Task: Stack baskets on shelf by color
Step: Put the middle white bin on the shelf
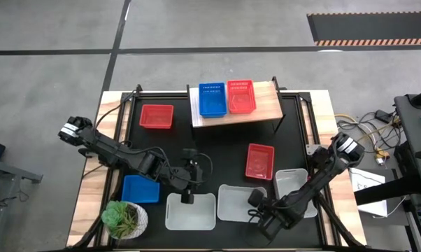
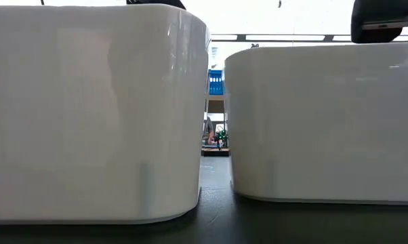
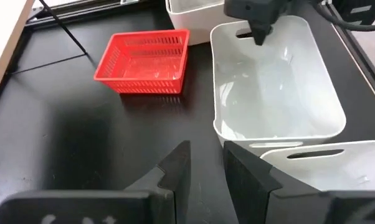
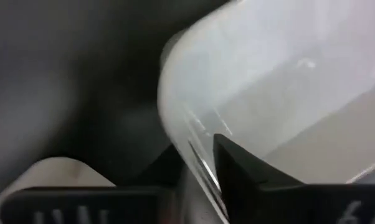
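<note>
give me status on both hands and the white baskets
Right hand shut on middle white basket rim. Left hand open, empty, by left white basket. Shelf holds one blue, one red. Nothing blocking.

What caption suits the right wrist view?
Right claw straddling the rim of a white basket.

Two dark, slim, jointed arms with black cabling along the links. Pale round cap at each shoulder end. Left gripper [image 3: 206, 171] with two flat, matte black, wedge-shaped fingers [image 3: 178, 171] on a dark crossbar.
</note>
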Action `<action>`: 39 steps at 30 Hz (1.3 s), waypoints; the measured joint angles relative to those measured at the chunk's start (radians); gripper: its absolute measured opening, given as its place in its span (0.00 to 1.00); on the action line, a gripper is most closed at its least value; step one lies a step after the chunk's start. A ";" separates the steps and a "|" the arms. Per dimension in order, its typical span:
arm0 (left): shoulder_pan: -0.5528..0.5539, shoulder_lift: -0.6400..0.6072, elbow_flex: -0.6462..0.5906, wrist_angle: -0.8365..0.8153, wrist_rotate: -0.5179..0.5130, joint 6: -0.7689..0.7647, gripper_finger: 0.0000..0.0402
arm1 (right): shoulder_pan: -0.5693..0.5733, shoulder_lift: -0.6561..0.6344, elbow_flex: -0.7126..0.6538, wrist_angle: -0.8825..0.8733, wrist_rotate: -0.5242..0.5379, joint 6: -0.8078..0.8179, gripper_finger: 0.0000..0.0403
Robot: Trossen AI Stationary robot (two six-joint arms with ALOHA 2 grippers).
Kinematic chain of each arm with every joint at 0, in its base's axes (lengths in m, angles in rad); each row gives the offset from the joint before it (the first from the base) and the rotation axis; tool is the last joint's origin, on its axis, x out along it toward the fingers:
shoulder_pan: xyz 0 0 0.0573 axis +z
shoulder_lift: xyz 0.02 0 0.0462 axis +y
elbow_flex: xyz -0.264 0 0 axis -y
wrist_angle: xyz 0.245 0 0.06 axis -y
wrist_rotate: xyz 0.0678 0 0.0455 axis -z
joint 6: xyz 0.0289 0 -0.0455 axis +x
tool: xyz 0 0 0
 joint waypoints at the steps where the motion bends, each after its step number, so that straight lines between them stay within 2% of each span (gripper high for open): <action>1: 0.000 0.000 0.000 0.001 -0.001 0.000 0.20 | 0.000 0.001 0.007 0.001 -0.011 0.000 0.13; 5: 0.000 0.000 0.000 0.001 -0.026 0.016 0.20 | 0.000 0.000 0.050 -0.011 -0.040 0.024 0.03; 15: 0.003 -0.031 0.003 0.000 -0.137 0.156 0.20 | 0.002 -0.021 0.281 -0.184 -0.035 0.169 0.02; 18: 0.003 -0.060 0.001 -0.002 -0.176 0.198 0.20 | 0.000 -0.031 0.372 -0.288 0.046 0.244 0.02; 24: 0.003 -0.122 -0.001 0.004 -0.230 0.272 0.20 | -0.067 -0.041 0.574 -0.624 0.258 0.412 0.02; 26: 0.003 -0.133 -0.006 0.003 -0.250 0.289 0.20 | -0.112 -0.049 0.627 -0.649 0.288 0.428 0.02; 31: 0.003 -0.142 -0.015 0.005 -0.291 0.339 0.20 | -0.275 -0.118 0.708 -0.625 0.259 0.328 0.02; 35: 0.003 -0.144 -0.018 0.000 -0.297 0.361 0.20 | -0.456 -0.154 0.761 -0.642 0.267 0.253 0.02; 39: 0.003 -0.144 -0.027 -0.004 -0.302 0.363 0.20 | -0.657 -0.191 0.781 -0.644 0.229 0.113 0.02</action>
